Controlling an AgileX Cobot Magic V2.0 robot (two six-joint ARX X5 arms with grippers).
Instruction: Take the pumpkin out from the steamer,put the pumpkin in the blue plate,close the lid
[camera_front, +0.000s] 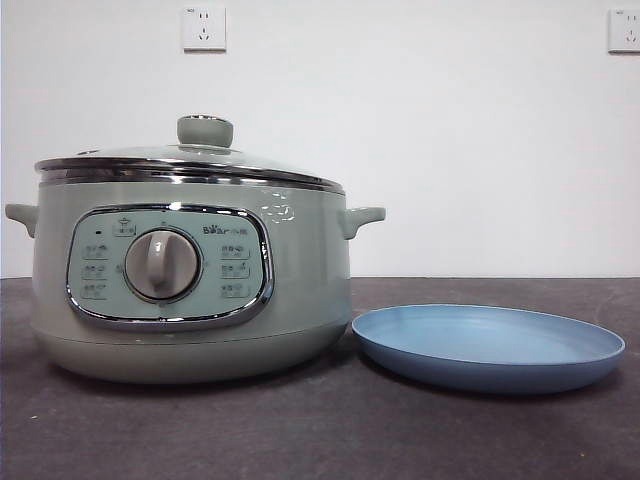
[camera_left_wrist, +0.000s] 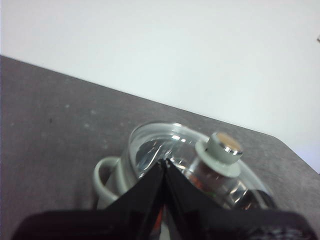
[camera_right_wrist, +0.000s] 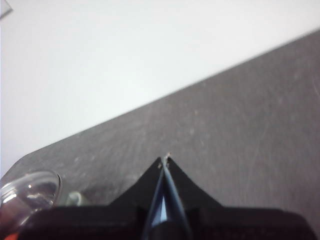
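Observation:
The pale green steamer stands at the left of the table with its glass lid on top, green knob upright. The blue plate lies empty right beside it. The pumpkin is hidden. My left gripper is shut with nothing in it and hangs in front of the steamer, short of the lid. My right gripper is also shut and empty, above bare dark table, with the lid's edge at one corner of its view. Neither gripper shows in the front view.
A dark grey tabletop runs to a white wall with two power sockets. The steamer's side handles stick out to the left and right.

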